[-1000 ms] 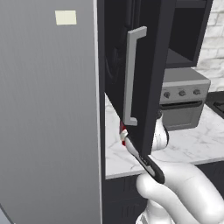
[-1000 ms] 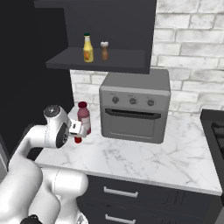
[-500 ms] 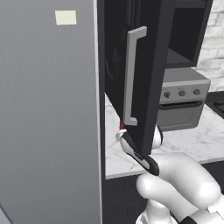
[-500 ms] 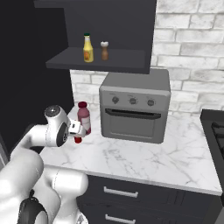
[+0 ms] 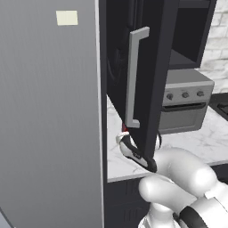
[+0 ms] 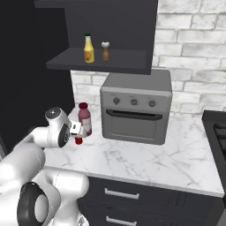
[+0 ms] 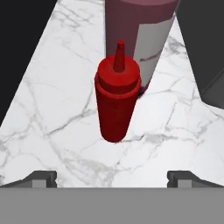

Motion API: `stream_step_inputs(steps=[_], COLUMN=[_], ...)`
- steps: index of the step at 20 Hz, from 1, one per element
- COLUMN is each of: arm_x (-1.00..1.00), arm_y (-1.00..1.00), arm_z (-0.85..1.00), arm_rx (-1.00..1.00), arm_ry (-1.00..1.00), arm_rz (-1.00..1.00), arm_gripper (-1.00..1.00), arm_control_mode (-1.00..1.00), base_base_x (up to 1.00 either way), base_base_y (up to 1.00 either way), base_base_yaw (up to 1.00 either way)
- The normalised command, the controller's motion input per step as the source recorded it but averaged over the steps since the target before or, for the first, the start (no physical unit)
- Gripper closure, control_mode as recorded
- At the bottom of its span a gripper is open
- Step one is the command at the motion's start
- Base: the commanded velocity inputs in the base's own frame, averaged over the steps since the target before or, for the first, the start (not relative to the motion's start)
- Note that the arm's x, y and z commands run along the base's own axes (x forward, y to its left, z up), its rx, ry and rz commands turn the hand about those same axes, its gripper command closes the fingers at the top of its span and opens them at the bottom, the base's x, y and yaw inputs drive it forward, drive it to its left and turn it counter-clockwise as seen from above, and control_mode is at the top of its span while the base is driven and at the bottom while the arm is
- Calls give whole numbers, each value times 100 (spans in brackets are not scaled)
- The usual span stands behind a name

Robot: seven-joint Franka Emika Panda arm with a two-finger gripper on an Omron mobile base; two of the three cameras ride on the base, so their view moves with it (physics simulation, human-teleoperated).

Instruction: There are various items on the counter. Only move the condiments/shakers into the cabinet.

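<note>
Partly hidden behind the cabinet (image 5: 153, 75) door's edge in the left base view, one small red squeeze bottle (image 7: 117, 98) is seen upright on the white marble worktop (image 7: 65, 113), touching or just in front of one taller maroon bottle (image 7: 140, 30) whose top is cut off in the hand view. The fingers (image 7: 111, 177) are spread wide, short of the red bottle, gripping nothing. Two small bottles are seen on the dark shelf (image 6: 101, 62) above the silver oven (image 6: 134, 112).
</note>
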Motion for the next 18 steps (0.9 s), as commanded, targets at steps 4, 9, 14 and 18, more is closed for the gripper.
stream_step_inputs(steps=[4,9,14,18], arm_x=[15,13,3,1], arm_y=[0,0,0,0], arm_z=[-9,-7,-4,-3], arm_rx=[-1,0,0,0], arm_ry=[-2,-2,-1,-2], arm_rz=[0,0,0,0], arm_gripper=[-100,-100,-100,-100], arm_control_mode=[-100,-100,-100,-100], base_base_x=[0,0,0,0], base_base_y=[0,0,0,0], base_base_yaw=[0,0,0,0])
